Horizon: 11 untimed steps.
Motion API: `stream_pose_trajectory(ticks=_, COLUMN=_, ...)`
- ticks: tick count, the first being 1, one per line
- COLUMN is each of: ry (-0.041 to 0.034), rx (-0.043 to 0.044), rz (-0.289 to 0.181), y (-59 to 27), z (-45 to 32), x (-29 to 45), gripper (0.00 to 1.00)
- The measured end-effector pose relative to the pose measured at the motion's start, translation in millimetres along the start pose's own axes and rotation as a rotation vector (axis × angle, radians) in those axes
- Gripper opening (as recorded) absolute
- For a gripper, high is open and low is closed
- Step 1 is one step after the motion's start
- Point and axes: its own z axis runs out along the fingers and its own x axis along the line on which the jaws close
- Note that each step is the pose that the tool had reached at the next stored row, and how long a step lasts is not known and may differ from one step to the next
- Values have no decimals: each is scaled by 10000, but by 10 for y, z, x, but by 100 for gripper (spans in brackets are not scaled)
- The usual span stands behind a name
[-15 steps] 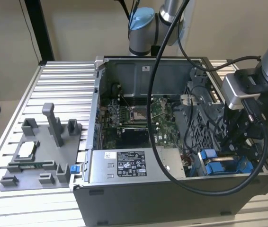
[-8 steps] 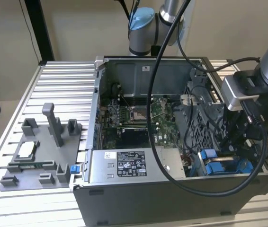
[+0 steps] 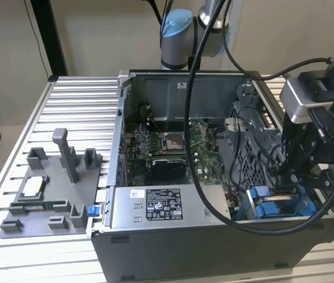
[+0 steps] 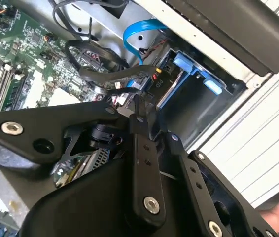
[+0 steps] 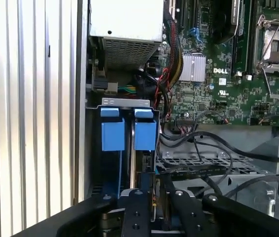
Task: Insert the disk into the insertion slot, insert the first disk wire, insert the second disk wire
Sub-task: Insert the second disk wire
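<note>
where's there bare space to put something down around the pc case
Free: the ribbed table behind the grey fixture tray, up to the open case, and the strip in front of that tray. Crowded: inside the case, where cables, the motherboard and the gripper pack the drive-bay corner.

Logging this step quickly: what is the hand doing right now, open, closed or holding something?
Hand: closed on a black cable connector, down in the computer case at the insertion slot.

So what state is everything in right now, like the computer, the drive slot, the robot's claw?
Computer case: side panel off, insides exposed.
Insertion slot: blue rails showing, at the case's front corner.
Blue data cable: looped loose above the slot.
Gripper: down inside the case by the slot, pinched on a dark cable connector.
</note>
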Motion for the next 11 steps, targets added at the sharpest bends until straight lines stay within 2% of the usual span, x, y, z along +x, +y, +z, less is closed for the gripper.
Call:
stream_pose_trajectory(ticks=6, ry=1, rx=-4, rz=0, y=-1, z=-185, x=-28, gripper=100)
stream_pose_trajectory(ticks=11, ry=1, rx=-3, rz=0, y=-1, z=-203, x=-31, gripper=100)
